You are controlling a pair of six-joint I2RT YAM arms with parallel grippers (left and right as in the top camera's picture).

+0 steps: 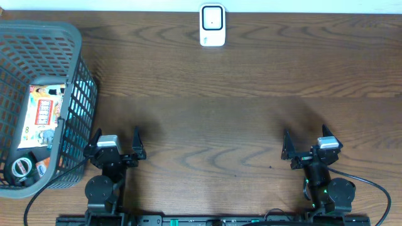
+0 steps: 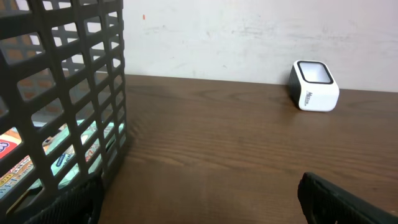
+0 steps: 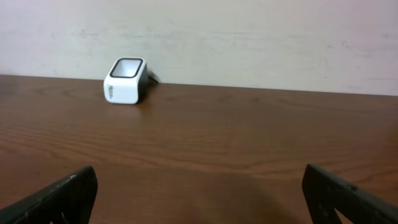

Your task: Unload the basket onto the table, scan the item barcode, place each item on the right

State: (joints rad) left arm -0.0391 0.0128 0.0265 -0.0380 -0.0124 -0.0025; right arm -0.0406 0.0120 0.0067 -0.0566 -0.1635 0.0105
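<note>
The left gripper (image 1: 117,139) and the right gripper (image 1: 306,145) sat by the near edge of the table (image 1: 213,113), both wide open, holding nothing. The colourful box (image 1: 44,116) lay in the basket (image 1: 78,94) at the left edge. The white scanner (image 1: 212,25) stood at the middle of the far edge.

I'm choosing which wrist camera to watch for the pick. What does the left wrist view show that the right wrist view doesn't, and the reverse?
Only the left wrist view: the dark mesh basket, close on the left, with colourful packaging visible through its wall, and the left gripper, open and empty.

Only the right wrist view: the right gripper, also open and empty. No basket appears here.

Both: the white scanner standing at the far edge of the wooden table, against the pale wall.
</note>
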